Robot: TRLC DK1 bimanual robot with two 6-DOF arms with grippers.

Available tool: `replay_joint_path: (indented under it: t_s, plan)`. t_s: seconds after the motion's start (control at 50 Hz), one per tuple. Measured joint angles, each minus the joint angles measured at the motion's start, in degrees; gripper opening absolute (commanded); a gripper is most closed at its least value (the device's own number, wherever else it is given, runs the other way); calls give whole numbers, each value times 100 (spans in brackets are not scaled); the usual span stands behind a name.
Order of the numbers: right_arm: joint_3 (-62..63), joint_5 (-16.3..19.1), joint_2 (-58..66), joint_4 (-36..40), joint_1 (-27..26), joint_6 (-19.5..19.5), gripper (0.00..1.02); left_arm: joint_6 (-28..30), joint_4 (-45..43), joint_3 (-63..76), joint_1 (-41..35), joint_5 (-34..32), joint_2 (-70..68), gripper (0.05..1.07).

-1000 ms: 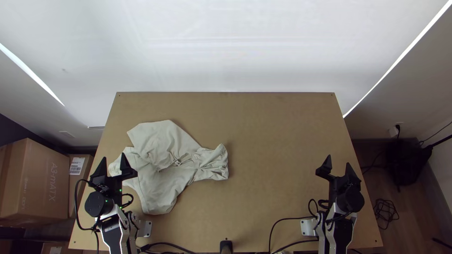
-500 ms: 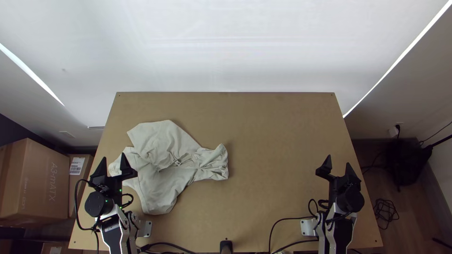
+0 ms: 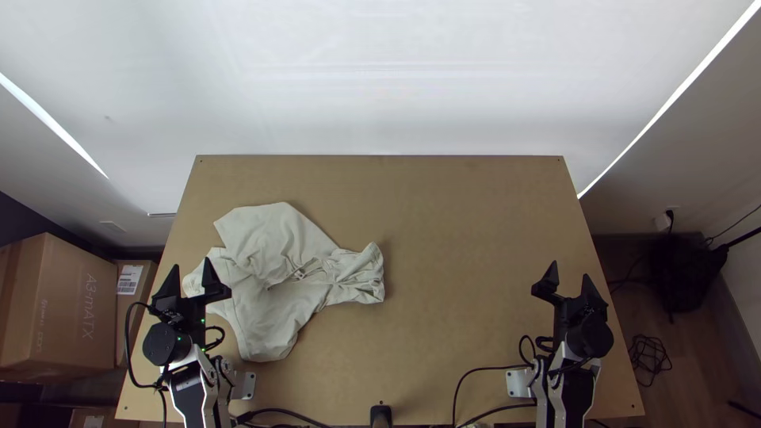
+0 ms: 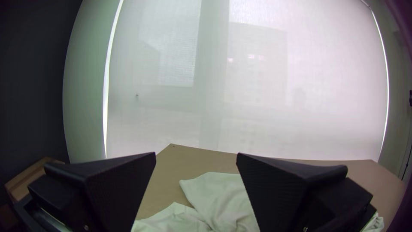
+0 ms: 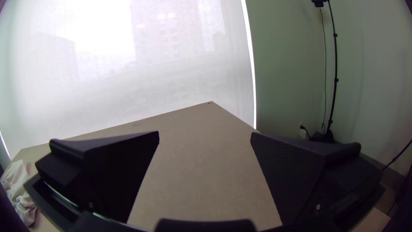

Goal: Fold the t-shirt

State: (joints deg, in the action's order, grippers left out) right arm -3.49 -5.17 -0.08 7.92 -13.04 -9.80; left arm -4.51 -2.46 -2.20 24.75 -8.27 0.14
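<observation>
The pale t-shirt (image 3: 273,277) lies bunched and crumpled on the left half of the table, its right end gathered in tight wrinkles. My left gripper (image 3: 191,273) stands open over the shirt's left edge, nothing held. In the left wrist view, cloth (image 4: 223,199) lies beyond and between the spread fingers of the left gripper (image 4: 196,155). At the table's right side my right gripper (image 3: 571,273) is open, well apart from the shirt. The right wrist view has the right gripper (image 5: 205,134) with bare table between its fingers and part of the shirt (image 5: 19,193) off to one side.
The wooden table (image 3: 468,238) has bare surface from its middle to its right side. Black cables (image 3: 468,376) loop near the front edge, by a small black object (image 3: 381,415). Cardboard boxes (image 3: 63,305) stand on the floor to the left.
</observation>
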Motion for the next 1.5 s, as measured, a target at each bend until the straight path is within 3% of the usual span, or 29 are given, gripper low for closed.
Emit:
replay_joint_path:
  t_s: [0.34, 0.66, 1.1, 1.4, 1.5]
  plan:
    - [-4, 0, 0, 20, 92, -114, 99, -149, 107, 0, 2, 527, 0, 103]
    - [-9, 2, 0, 35, 448, -219, 99, -254, 179, -46, 0, 557, 0, 103]
    - [-619, 4, 295, 382, 1150, 11, 99, -205, 579, -1342, -289, 549, 87, 103]
    - [-2371, 7, 2238, 846, 1843, 20, 99, -188, 2162, -3318, -317, 555, 1810, 103]
    - [-3178, 17, 3084, 1414, 2524, -11, 99, -203, 2918, -4146, -317, 557, 2455, 103]
